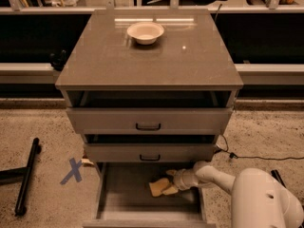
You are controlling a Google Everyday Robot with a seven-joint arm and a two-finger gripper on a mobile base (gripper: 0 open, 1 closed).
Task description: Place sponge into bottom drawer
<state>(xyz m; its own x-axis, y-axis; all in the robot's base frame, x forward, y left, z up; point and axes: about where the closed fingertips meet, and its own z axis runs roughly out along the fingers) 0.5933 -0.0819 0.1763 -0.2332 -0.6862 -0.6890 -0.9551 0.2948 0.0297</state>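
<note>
The pale yellow sponge (159, 187) is inside the open bottom drawer (118, 194), right of the middle and low over its grey floor. My gripper (174, 183) reaches into the drawer from the right and is shut on the sponge's right end. The white arm (213, 175) runs back to the robot body (266, 198) at the lower right. Whether the sponge touches the floor cannot be told.
The two upper drawers (148, 121) with dark loop handles stand slightly ajar. A white bowl (145, 32) sits on the cabinet top (190, 65). A blue X mark (73, 171) and a black stand (26, 179) are on the floor at left; a cable (256, 157) runs at right.
</note>
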